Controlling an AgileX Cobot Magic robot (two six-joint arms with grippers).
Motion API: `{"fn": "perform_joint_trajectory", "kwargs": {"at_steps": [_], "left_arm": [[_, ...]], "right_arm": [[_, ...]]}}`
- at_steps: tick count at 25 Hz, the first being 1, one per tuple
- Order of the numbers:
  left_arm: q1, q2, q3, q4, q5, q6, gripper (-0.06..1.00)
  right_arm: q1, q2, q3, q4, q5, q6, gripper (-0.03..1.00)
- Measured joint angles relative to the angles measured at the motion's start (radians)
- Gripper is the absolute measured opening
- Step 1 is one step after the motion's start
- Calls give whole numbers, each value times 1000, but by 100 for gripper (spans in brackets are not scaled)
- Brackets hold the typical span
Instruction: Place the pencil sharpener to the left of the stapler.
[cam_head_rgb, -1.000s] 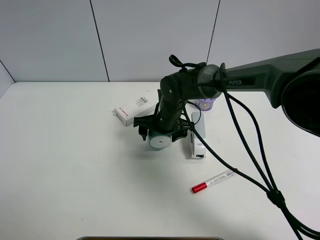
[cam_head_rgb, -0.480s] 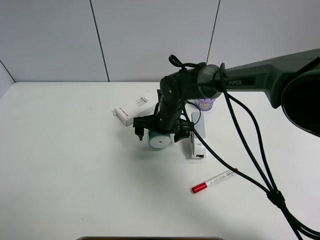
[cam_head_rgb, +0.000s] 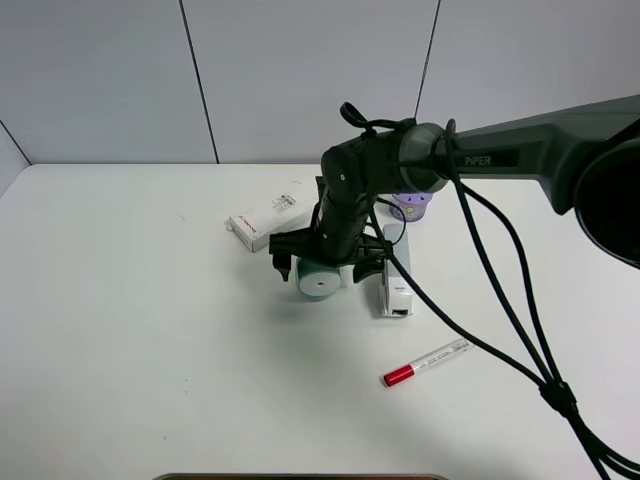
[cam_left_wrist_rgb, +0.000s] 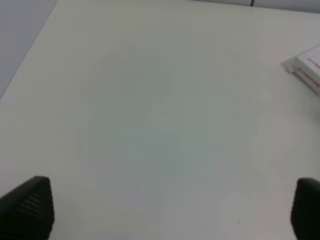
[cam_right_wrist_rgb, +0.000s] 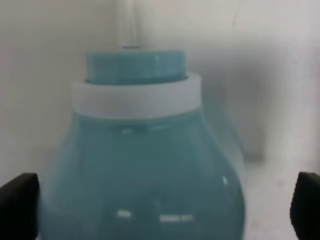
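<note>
Where a grey panelled wall (cam_head_rgb: 300, 80) backs it, matte white counter (cam_head_rgb: 150, 330), smooth; black right hand (cam_head_rgb: 322, 262), spread open astride pencil sharpener (cam_head_rgb: 318, 281), not clamping; left hand (cam_left_wrist_rgb: 172, 205), wide open, empty; stapler (cam_head_rgb: 396, 282), long, narrow, grey-white; pencil sharpener, glossy teal barrel, white disc face, lying just left of stapler.

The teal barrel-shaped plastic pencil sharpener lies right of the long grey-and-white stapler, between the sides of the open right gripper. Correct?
No. The exterior high view shows the teal barrel-shaped plastic pencil sharpener lying left of the long grey-and-white stapler, not right of it. It does lie between the sides of the open right gripper.
</note>
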Motion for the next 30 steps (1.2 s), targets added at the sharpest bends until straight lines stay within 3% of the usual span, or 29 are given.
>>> {"fn": "perform_joint_trajectory", "kwargs": {"at_steps": [17, 30], "left_arm": [[0, 0, 0, 0, 0, 0, 95], [0, 0, 0, 0, 0, 0, 95]], "right_arm": [[-3, -296, 0, -85, 48, -44, 99], [-234, -525, 0, -120, 230, -281, 99]]}}
